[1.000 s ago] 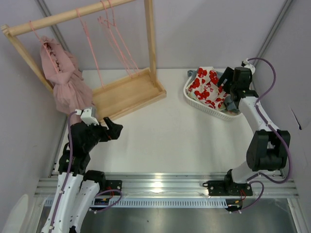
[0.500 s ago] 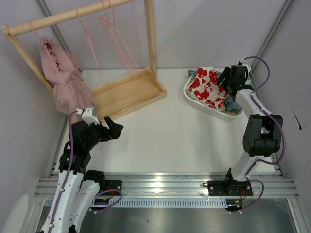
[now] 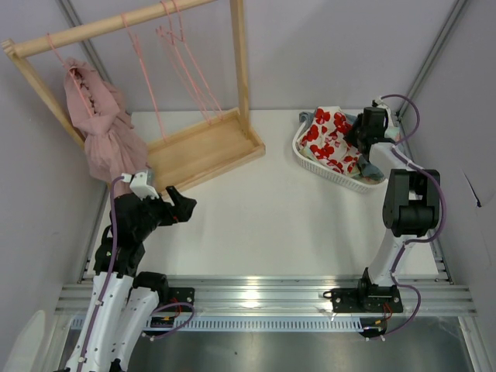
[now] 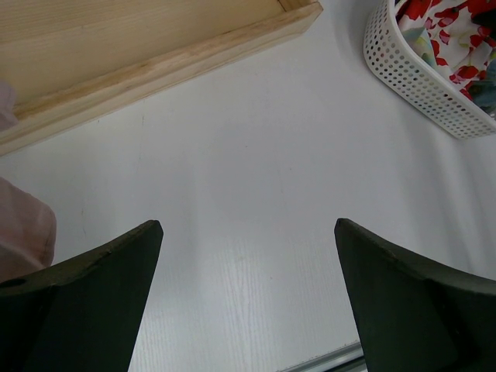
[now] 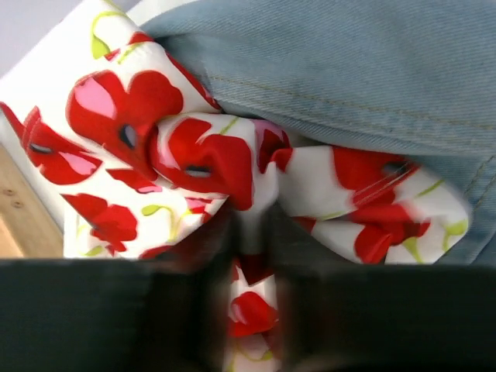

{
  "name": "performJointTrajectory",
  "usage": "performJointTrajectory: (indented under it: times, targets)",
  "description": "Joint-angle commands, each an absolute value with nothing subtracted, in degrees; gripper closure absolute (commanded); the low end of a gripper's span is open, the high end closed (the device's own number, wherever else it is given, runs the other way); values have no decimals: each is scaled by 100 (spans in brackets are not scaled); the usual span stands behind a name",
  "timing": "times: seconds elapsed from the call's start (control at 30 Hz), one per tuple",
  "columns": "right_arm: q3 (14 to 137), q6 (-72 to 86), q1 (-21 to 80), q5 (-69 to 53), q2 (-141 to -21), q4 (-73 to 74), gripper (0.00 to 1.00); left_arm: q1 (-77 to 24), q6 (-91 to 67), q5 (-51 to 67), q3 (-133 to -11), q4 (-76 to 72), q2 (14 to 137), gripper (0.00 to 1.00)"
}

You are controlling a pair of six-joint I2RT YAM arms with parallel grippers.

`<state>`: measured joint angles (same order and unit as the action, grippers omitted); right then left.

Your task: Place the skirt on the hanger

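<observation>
the skirt (image 3: 325,141) is bunched in the white basket (image 3: 335,178), upper right of the top view. the right gripper (image 5: 248,310) is pinched onto a fold of it. the left gripper (image 4: 246,232) is wide open over the bench (image 3: 271,217), holding nothing. the hanger (image 3: 146,84) hangs upper left.

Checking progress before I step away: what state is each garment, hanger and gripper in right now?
Skirt: crumpled in the basket, not hung.
Hangers: hanging bare on the rack.
Pink garment: hung at the rack's left end.
Denim cloth: bunched in the basket beside the skirt.
Left gripper: open, empty, over the table.
Right gripper: shut on a skirt fold.
</observation>
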<state>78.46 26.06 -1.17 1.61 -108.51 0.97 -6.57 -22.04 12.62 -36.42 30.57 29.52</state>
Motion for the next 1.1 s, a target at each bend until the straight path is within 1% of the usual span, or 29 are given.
performJointTrajectory:
  times: [0.0,0.03,0.07,0.3,0.47,0.63,0.7,0.77,0.87,0.97,1.07]
  targets:
    - [8270,2707,-105,70,-10811,-211,85,-607,-2215,1327,-3656,2874,2927,1]
    - [8331,2681,-105,-95,-10767,-176,98,-598,-2215,1336,-3648,2874,2927,1]
    - [8436,2672,-105,-123,-10732,-97,100,-598,-2215,1336,-3647,2874,2918,1]
    - [9315,2373,-18,-246,-9810,456,100,-580,-2215,1380,-3630,2830,2830,1]
    - [10308,1882,482,-378,-9212,896,100,-580,-2189,1538,-3604,2751,2769,1]
    - [10801,1433,1414,-10,-8474,1081,100,-580,-2145,1784,-3568,2663,2611,1]
    - [10933,1502,1765,245,-8289,1203,100,-580,-2136,1819,-3560,2628,2444,1]
    - [11065,2088,1802,71,-8113,1475,100,-580,-2118,1959,-3551,2567,2347,1]
    - [11179,2346,1880,-228,-7998,2028,100,-589,-2109,2083,-3542,2531,2241,1]
    - [10987,2294,2214,-70,-7805,2468,100,-641,-2092,2127,-3542,2522,2145,1]
    - [10076,2513,2557,-342,-7455,2436,100,-642,-2092,2153,-3516,2470,2066,1]
